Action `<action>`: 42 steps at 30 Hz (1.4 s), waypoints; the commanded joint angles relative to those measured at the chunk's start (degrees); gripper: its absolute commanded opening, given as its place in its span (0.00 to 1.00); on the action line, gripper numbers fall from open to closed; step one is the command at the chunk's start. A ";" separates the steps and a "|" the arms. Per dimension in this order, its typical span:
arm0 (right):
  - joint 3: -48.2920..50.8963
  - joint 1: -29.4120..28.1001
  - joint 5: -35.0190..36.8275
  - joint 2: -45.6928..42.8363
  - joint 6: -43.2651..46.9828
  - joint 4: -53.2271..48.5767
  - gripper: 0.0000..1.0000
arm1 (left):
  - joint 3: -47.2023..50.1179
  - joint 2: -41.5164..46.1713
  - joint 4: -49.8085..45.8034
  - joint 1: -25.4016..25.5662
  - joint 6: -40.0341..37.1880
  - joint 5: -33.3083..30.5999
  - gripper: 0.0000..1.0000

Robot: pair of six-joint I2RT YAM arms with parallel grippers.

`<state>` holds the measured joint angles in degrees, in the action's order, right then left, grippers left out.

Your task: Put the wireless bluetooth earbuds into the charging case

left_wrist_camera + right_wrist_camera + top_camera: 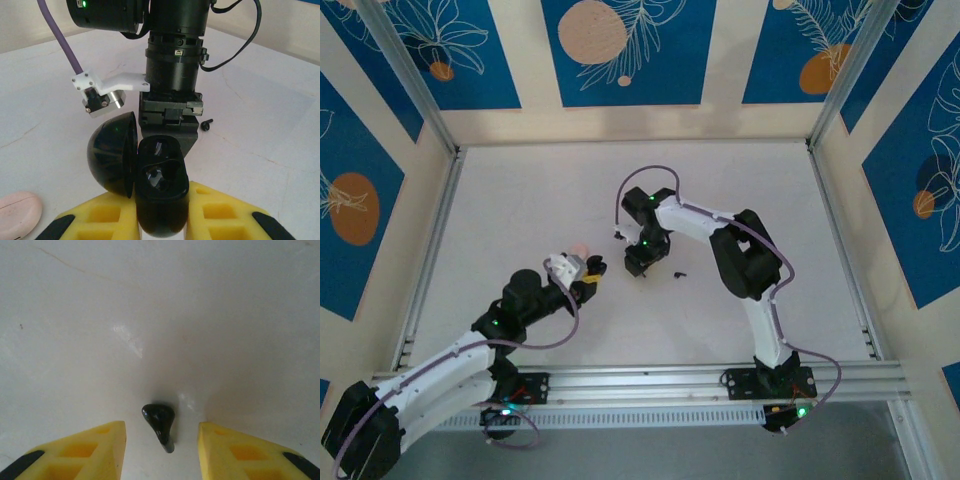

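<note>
My left gripper (161, 212) is shut on a black charging case (159, 175), held upright off the table with its lid (111, 152) swung open to the left and its hollow facing the camera. In the top view it (588, 282) sits left of centre. My right gripper (161, 434) points straight down at the table, open, its yellow fingers (100, 445) standing on either side of a black earbud (159, 420) without touching it. That earbud lies on the white surface. My right gripper (642, 266) hangs just beyond the held case.
A second small black earbud (207, 125) lies on the table right of my right gripper (678, 273). A pale pink case (17, 212) rests at the left (580, 250). Aluminium rails border the white table (520, 200).
</note>
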<state>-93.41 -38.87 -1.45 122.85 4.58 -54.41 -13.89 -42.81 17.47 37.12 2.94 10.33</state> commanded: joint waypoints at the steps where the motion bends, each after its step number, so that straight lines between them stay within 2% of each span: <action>1: -1.86 -0.54 1.19 1.58 1.26 -1.51 0.41 | 0.35 0.64 -0.34 -0.56 0.32 -0.80 0.21; 13: -1.78 -2.35 2.99 2.99 -0.83 0.40 0.36 | 0.48 0.71 -0.51 -0.53 0.58 -0.66 0.22; 24: -0.90 -2.88 5.42 3.26 -2.62 2.09 0.26 | 0.53 0.57 -0.92 -0.56 0.11 0.19 0.22; 35: 5.92 -0.64 -0.34 -3.37 -7.17 10.53 0.20 | 0.71 -3.79 1.71 -0.54 -0.40 3.34 0.22; 42: 17.50 4.27 -10.20 -13.87 -12.43 22.75 0.18 | 0.70 -9.49 8.05 0.04 -0.05 5.57 0.21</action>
<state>-79.24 -36.67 -4.58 114.34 -4.01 -39.24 -13.56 -50.59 20.27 37.15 2.92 13.50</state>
